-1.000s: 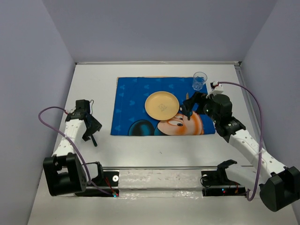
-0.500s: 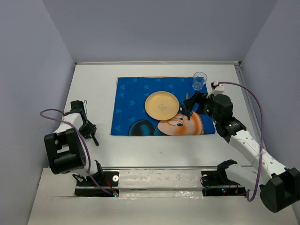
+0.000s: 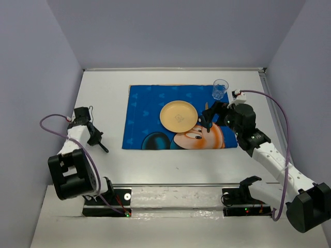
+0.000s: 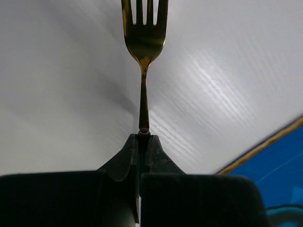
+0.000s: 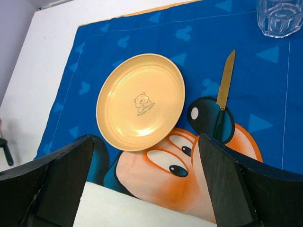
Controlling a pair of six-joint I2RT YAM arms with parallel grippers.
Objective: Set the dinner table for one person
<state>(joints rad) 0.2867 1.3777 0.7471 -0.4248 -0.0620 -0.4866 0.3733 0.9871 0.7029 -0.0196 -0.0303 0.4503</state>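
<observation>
Pale lavender-grey walls (image 3: 170, 31) close in a large white tabletop (image 3: 170, 160), which runs from the arm bases at the near edge to the far wall and carries everything else. On its middle lies a blue cartoon-mouse placemat (image 3: 145, 103), flat, with bare white surface on all sides.

A pale yellow plate (image 3: 178, 115) sits on the placemat near its centre, with a small bear drawing in the middle. Just to the right of the plate a knife (image 5: 223, 94) lies flat on the placemat, its gold blade pointing toward the far edge and its dark handle toward the near edge. A clear glass (image 3: 220, 89) stands upright on the placemat's far right corner, beyond the knife tip.

The left fingers (image 4: 123, 156) are pressed together on the dark handle of a gold fork (image 4: 143, 47), just below its gold neck, whose tines point straight away from the wrist camera. They are over bare tabletop to the left of the placemat, near its near-left corner; whether the fork touches the surface cannot be told.

The right fingers (image 5: 61, 175) stand wide apart and hold nothing. They hang above the right part of the placemat, with the plate and knife showing between them in the wrist view.
</observation>
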